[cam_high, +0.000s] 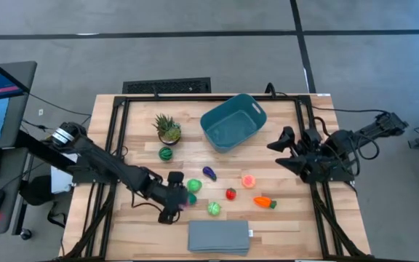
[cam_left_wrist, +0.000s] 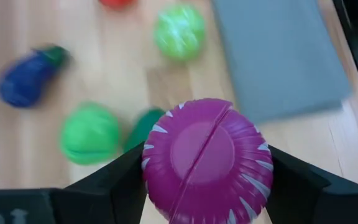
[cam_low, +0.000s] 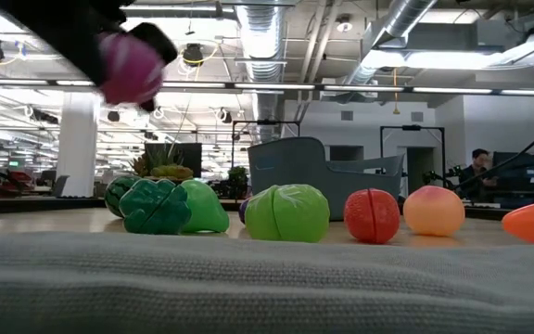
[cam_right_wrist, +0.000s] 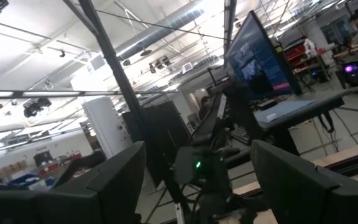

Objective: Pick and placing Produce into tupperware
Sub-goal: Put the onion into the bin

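Observation:
My left gripper [cam_high: 182, 198] hangs over the table's near middle, shut on a magenta toy vegetable [cam_left_wrist: 207, 158] with white streaks, also seen in the low view as the magenta toy [cam_low: 130, 67]. Other produce lies on the table: striped green melon [cam_high: 166, 153], green piece [cam_high: 193, 185], purple eggplant [cam_high: 209, 173], red piece [cam_high: 230, 193], pink peach [cam_high: 249, 181], orange carrot [cam_high: 265, 202], green cabbage [cam_high: 214, 209]. The teal tupperware bin [cam_high: 233, 122] stands at the far middle. My right gripper [cam_high: 276, 154] waits open at the right, off the table top. My left gripper pinches the magenta toy between its two fingers, one finger [cam_left_wrist: 126, 180] on one rounded side [cam_left_wrist: 151, 163] and the other finger [cam_left_wrist: 291, 180] on the opposite side. The fingers point down from above. The toy is lifted clear, well above the table in the low view.
A spiky potted plant [cam_high: 168, 128] stands left of the bin. A flat grey slab [cam_high: 219, 236] lies at the near edge, right below my left gripper's area. Black frame rails [cam_high: 118, 131] run along the table's left and right sides.

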Controlling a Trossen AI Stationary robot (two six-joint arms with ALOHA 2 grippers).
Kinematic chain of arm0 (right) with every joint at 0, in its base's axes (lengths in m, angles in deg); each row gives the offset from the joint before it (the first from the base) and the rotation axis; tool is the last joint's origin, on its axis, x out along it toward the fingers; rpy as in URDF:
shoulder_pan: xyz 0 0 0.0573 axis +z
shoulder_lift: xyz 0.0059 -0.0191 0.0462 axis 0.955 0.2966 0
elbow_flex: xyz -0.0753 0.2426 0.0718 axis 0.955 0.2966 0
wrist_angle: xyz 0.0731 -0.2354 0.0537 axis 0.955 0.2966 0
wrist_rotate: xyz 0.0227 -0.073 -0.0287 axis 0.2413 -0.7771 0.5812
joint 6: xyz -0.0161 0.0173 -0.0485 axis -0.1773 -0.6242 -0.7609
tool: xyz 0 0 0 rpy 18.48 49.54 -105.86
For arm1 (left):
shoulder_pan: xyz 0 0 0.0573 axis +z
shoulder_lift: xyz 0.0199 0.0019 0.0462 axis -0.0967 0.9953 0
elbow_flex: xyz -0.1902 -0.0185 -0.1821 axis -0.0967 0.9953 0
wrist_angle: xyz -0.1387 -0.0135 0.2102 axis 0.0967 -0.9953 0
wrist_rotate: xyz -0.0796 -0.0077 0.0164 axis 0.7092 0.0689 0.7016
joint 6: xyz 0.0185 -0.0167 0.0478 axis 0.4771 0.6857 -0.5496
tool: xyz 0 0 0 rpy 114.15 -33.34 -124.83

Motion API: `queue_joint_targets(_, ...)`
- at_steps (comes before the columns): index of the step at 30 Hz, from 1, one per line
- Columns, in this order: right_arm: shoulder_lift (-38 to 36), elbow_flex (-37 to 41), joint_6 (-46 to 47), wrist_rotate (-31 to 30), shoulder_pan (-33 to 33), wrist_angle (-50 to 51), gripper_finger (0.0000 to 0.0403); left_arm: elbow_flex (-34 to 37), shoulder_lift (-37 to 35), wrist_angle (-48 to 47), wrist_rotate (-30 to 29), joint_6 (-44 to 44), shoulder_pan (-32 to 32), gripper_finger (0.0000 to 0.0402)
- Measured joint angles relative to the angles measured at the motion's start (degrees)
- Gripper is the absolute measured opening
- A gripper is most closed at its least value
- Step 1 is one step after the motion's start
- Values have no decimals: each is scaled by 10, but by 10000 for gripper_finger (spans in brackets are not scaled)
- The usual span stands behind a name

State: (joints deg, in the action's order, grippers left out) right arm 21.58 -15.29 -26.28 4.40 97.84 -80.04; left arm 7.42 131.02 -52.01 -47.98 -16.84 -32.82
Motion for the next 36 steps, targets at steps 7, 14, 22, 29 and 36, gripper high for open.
queue_joint_targets(7,0,0,-5,-1,18,0,313,0,-37,42,-60,1,33,243)
queue_joint_targets(14,-17,0,-22,-8,32,0,313,0,-47,92,-111,-20,66,242)
queue_joint_targets(22,-47,0,-41,-18,50,9,313,0,-47,181,-150,-66,125,242)
queue_joint_targets(29,-52,0,-41,-19,63,34,313,0,-47,238,-145,-100,208,242)
queue_joint_targets(36,-52,0,-41,-22,72,35,313,0,-46,262,-101,-111,298,242)
